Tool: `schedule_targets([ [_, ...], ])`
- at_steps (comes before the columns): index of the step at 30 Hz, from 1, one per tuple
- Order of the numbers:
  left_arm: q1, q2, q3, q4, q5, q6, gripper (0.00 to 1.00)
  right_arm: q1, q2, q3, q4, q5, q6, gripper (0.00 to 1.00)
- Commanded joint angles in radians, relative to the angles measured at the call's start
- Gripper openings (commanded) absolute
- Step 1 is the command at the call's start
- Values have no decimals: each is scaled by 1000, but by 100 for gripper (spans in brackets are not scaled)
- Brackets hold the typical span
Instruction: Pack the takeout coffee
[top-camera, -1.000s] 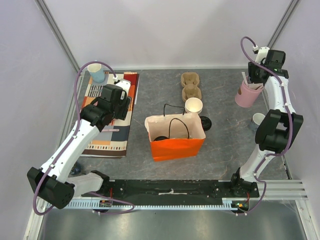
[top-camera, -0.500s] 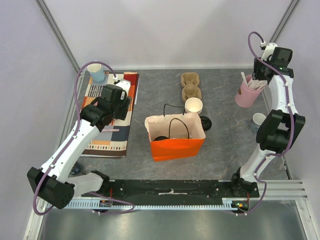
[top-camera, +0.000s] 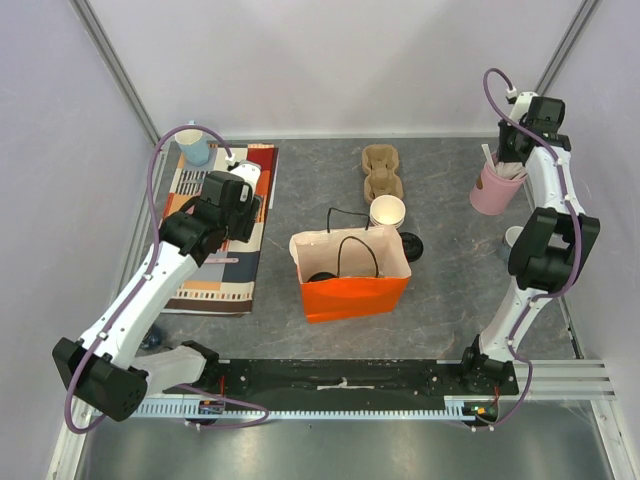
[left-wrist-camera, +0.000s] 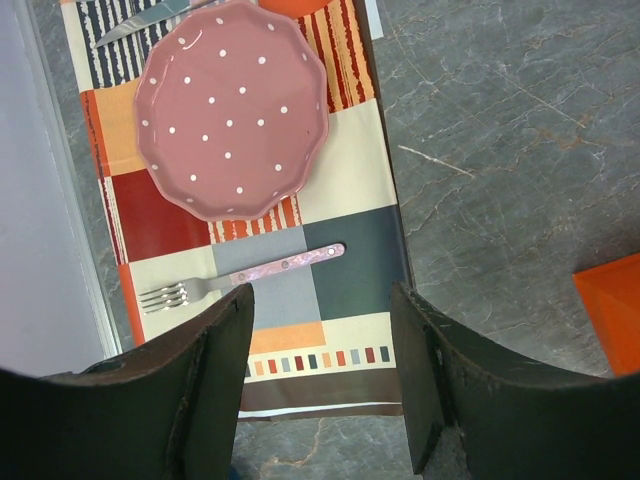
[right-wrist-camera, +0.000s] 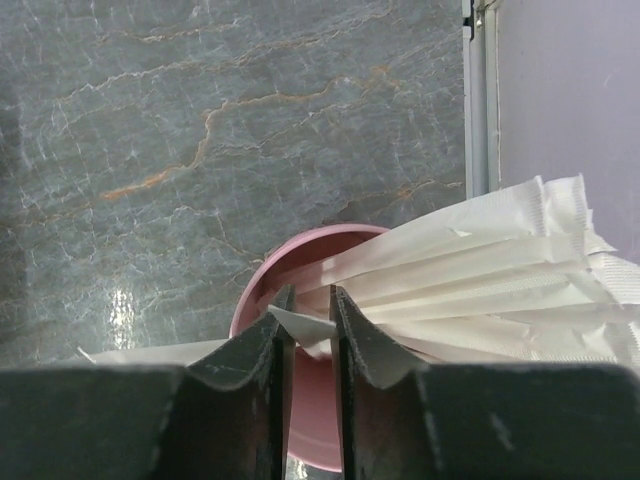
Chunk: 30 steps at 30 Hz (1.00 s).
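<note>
While the one takeout coffee (top-camera: 322, 276) sits inside the one orange bag (top-camera: 350, 295), the left end effector (left-wrist-camera: 322, 300) hangs released; the right end effector (right-wrist-camera: 311, 300), narrower than before, pinches one white wrapper (right-wrist-camera: 300, 325).

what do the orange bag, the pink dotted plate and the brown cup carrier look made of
Orange bag: probably paper, matte, with crisp folds and a pale inside. Pink dotted plate: likely glazed ceramic, smooth with a soft sheen and a scalloped rim. Brown cup carrier: apparently moulded pulp, dull tan with rounded wells.
</note>
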Motion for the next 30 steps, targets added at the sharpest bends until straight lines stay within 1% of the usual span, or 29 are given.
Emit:
schedule_targets([
  [1,4,-22,-4,29,-1,36,63,-4,7,66,32,10,12,23],
  [2,4,-19,-4,29,-2,36,63,-4,7,66,32,9,11,19],
  [3,4,-21,1,29,-2,36,63,-4,3,66,32,9,9,13],
  [4,3,-18,1,28,-2,36,63,-4,0,68,32,11,5,10],
  [6,4,-16,5,29,-2,35,63,-4,-17,75,32,9,0,5],
  [10,4,-10,16,26,4,39,64,-4,-77,100,31,60,3,0],
  [15,4,7,51,23,11,48,68,-4,-223,127,20,198,38,0],
  [18,4,19,68,24,16,51,68,-4,-313,147,25,232,57,0],
  [24,4,22,88,5,33,55,68,-4,-477,198,35,210,136,0],
  [28,4,25,114,-43,54,48,68,-4,-576,204,32,241,168,0],
  [30,4,24,122,-55,65,48,68,-4,-617,207,31,201,172,0],
])
